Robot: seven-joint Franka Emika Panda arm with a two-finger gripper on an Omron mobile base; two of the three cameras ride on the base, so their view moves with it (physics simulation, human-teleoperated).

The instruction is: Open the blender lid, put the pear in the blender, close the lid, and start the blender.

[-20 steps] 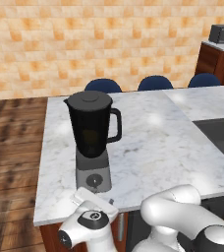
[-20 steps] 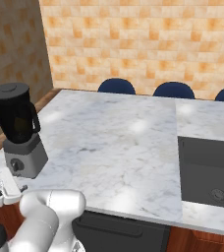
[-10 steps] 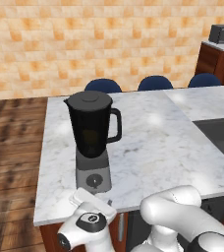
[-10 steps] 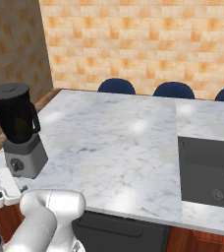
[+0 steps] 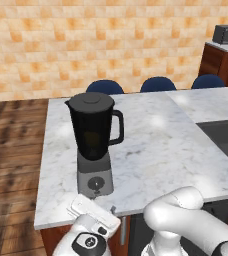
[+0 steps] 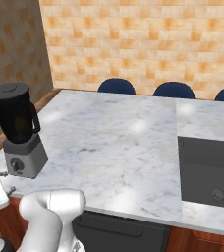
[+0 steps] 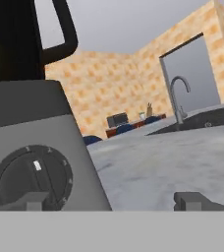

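The blender (image 5: 93, 140) stands near the front left of the marble counter (image 5: 161, 145), also seen as blender (image 6: 18, 130). Its black blender lid (image 5: 91, 98) sits shut on the dark jar. A dim yellowish shape inside the jar (image 5: 91, 139) looks like the pear. My gripper (image 5: 103, 205) hovers at the counter's front edge, right before the grey base. In the hand view my gripper (image 7: 114, 202) is open, fingers far apart, and the round knob (image 7: 30, 178) is close up just above the left fingertip (image 7: 35, 201). Nothing is between the fingers.
A dark sink (image 6: 207, 167) is set into the counter at the right, with its faucet (image 7: 175, 93) behind it in the hand view. Blue chairs (image 5: 158, 84) line the counter's far side. A wooden cabinet (image 5: 226, 60) stands at the back right.
The hand has shifted slightly at the counter's front edge before the blender base. The blender and lid have not moved.
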